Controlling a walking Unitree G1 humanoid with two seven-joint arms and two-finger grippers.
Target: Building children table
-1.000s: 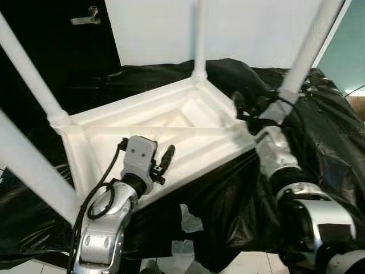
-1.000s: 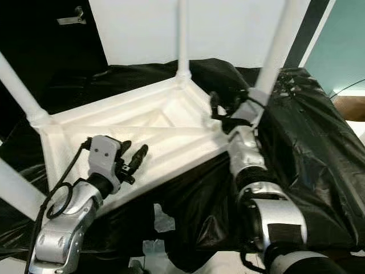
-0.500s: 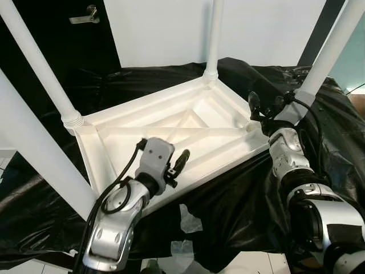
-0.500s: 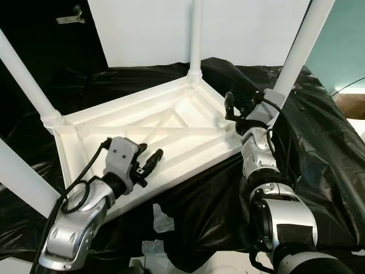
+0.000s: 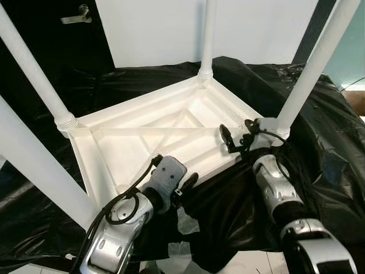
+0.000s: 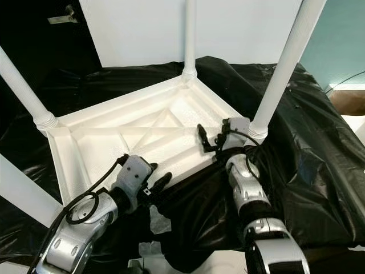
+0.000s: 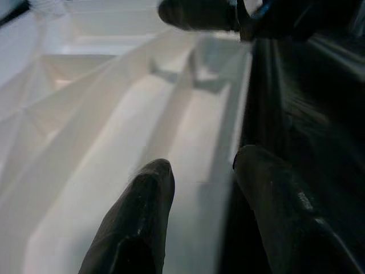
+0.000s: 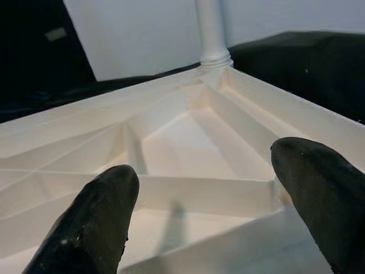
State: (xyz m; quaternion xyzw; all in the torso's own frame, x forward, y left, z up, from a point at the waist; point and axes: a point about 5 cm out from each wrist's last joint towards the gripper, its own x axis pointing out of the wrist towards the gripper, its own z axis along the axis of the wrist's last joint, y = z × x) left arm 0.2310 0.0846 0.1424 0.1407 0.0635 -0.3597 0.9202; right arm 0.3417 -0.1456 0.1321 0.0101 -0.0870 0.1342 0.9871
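Observation:
The white children's table [image 5: 137, 149] lies upside down on black sheeting, its legs pointing up. One leg [image 5: 308, 67] rises from the near right corner, another leg [image 5: 206, 40] from the far corner, and a third leg [image 5: 33, 73] at the left. My left gripper [image 5: 188, 182] is open at the near rim. In the left wrist view one finger [image 7: 142, 211] lies over the white underside and the other finger [image 7: 274, 194] over the black side, with the rim [image 7: 236, 131] between them. My right gripper [image 5: 236, 132] hangs open over the underside, just left of the near right leg.
Black plastic sheeting [image 5: 319, 148] covers the support and drapes over its front edge. A thick white leg [image 5: 34, 165] crosses the near left. A dark door with a handle [image 5: 74, 17] stands at the back left beside a white wall [image 5: 256, 28]. Pale scraps [image 5: 185, 220] lie on the front of the sheeting.
The camera has shifted. My left gripper has drawn back from over the underside to the near rim. My right gripper has drawn away from the near right leg's base toward me.

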